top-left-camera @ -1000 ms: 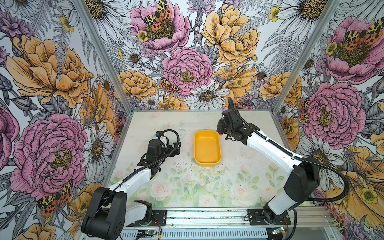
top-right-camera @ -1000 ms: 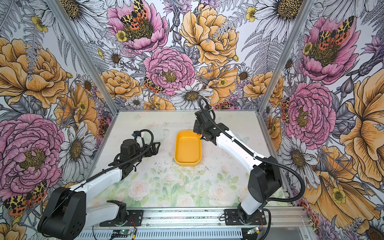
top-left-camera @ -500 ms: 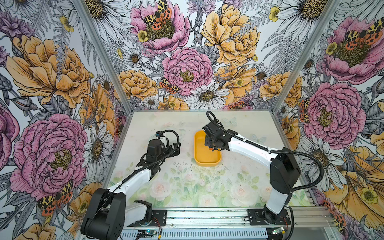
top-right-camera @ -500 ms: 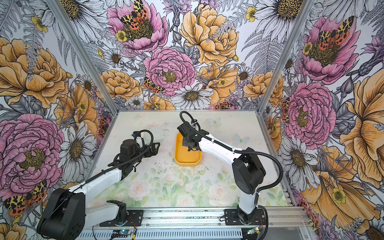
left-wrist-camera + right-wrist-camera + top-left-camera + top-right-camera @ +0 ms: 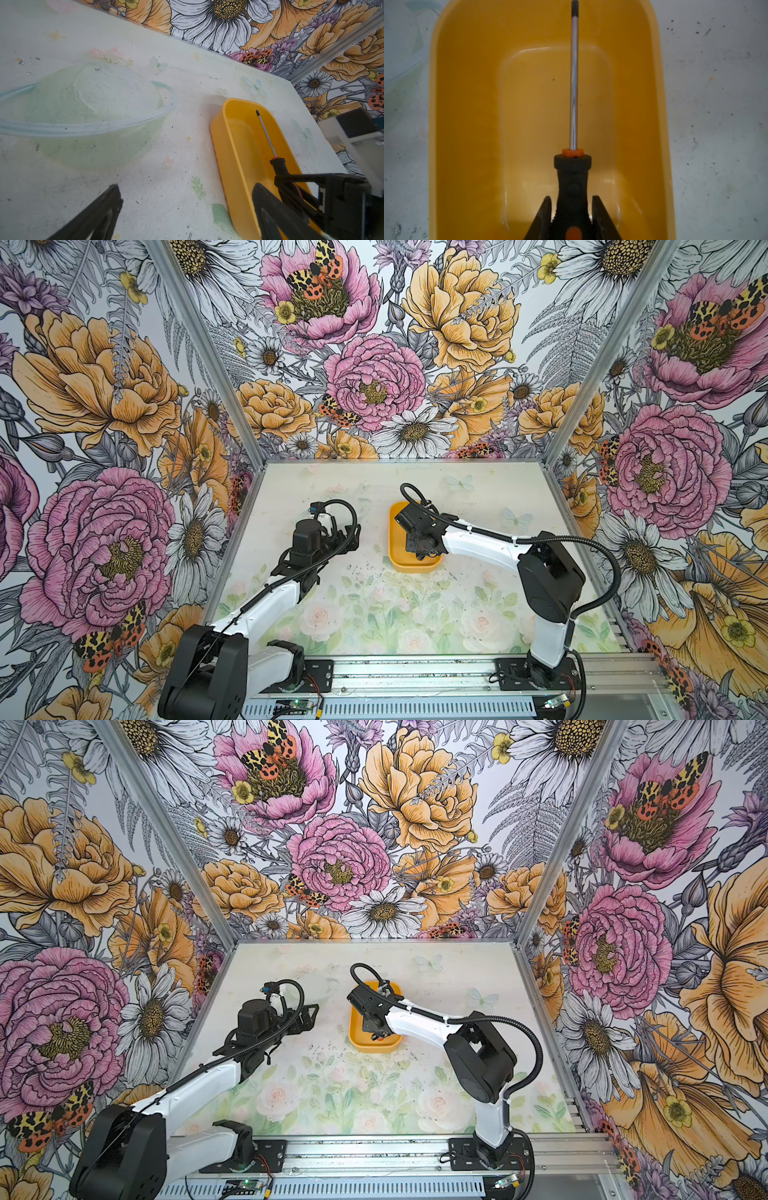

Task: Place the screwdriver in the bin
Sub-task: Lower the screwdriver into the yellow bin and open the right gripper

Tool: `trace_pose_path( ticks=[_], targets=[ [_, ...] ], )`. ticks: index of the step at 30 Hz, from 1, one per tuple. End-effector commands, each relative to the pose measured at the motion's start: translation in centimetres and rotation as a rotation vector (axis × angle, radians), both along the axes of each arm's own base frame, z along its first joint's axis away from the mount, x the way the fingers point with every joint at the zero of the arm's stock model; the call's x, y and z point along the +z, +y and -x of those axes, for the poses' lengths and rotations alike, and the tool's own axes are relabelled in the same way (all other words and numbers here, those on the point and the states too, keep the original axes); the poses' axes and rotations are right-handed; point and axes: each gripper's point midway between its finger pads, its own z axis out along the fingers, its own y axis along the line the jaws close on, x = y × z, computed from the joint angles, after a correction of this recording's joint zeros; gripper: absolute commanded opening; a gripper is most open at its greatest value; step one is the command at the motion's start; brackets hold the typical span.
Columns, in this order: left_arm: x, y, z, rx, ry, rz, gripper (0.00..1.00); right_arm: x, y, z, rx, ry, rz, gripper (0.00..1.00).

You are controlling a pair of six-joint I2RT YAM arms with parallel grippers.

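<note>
The yellow-orange bin (image 5: 392, 539) (image 5: 355, 1029) lies lengthwise at the table's middle. My right gripper (image 5: 419, 549) (image 5: 374, 1027) (image 5: 571, 199) is low over the bin's near end, shut on the black handle of the screwdriver (image 5: 574, 83) (image 5: 267, 137). The thin metal shaft runs along the inside of the bin (image 5: 467, 104) (image 5: 234, 149) toward its far end, just above the floor or on it; I cannot tell which. My left gripper (image 5: 353, 537) (image 5: 311, 1013) (image 5: 187, 187) hangs open and empty above the table, left of the bin.
A pale green round shape is printed on the table behind my left gripper, left of the bin. Printed flower walls close the table at the back and both sides. Dark specks dot the surface near the bin's front.
My right arm swung from behind the bin's far right corner to over the bin and came down toward its near end, still holding the screwdriver. The left arm has stayed still.
</note>
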Motion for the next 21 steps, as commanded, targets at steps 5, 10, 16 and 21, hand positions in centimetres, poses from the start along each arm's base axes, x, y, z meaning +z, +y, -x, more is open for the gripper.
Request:
trace_pose_path(
  ticks=[5, 10, 16, 21],
  targets=[
    [0.1, 0.2, 0.9, 0.017, -0.012, -0.004, 0.99, -2.2, -0.2, 0.1, -0.011, 0.032, 0.036, 0.0],
    [-0.1, 0.4, 1.1, 0.024, -0.008, -0.009, 0.99, -3.4, -0.4, 0.3, -0.01, 0.052, 0.055, 0.0],
    [-0.2, 0.3, 1.1, 0.022, -0.004, -0.008, 0.99, -4.7, -0.3, 0.5, -0.004, 0.078, 0.066, 0.0],
    [-0.4, 0.2, 1.1, 0.021, -0.001, -0.014, 0.99, -5.4, -0.4, 0.6, -0.003, 0.092, 0.077, 0.0]
  ],
)
